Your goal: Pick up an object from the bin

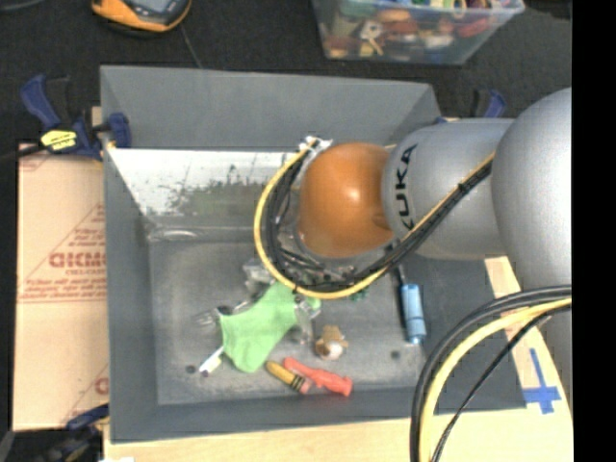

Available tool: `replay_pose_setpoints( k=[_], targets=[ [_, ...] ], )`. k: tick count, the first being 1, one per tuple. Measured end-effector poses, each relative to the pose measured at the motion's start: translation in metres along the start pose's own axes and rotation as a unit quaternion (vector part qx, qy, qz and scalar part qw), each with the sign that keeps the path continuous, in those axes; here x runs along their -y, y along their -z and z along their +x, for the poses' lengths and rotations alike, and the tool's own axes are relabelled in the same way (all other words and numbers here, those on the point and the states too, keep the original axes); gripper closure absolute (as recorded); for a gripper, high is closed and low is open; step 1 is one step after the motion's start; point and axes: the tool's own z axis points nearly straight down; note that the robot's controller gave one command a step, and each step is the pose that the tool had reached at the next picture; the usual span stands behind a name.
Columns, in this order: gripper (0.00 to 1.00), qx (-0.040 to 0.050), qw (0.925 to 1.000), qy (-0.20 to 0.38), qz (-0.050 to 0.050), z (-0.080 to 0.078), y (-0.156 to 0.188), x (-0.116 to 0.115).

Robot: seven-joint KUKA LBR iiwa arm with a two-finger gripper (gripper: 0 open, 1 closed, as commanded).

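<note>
**Mostly hidden gripper hangs low over a green cloth in the bin**

A grey robot arm point(462, 200) reaches in from the right over a grey metal bin point(125, 287). A round orange cover point(339, 198) on its wrist, ringed by yellow and black cables point(262, 221), blocks most of the gripper point(303, 302) beneath it. I cannot tell whether the jaws are open or closed.

The gripper sits near the middle of the bin floor, at the upper right edge of a crumpled green cloth point(252, 333). The cloth is the nearest thing to it. Whether they touch is not clear. Just to the right of the cloth lies a small brown round thing point(330, 343). A red marker point(325, 379) lies near the front wall. A blue pen point(412, 312) lies apart, to the right.

By my reading, this is the reach or the grasp itself; nothing has been lifted clear of the floor. If the jaws are on the cloth, the next move calls for a firm close and a straight lift. Soft cloth may slip out or drag small neighbours along.
</note>
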Motion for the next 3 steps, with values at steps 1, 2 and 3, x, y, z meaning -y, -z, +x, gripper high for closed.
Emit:
replay_pose_setpoints(
  k=[1, 2, 3],
  targets=[
    [0.00, 0.0032, 0.9891, -0.147, -0.001, -0.014, 0.001, -0.014],
    [1.00, 0.0029, 0.9996, -0.028, 0.000, -0.005, 0.002, -0.002],
    [1.00, 0.0030, 0.9996, -0.028, -0.001, -0.005, 0.002, -0.002]
  ],
)
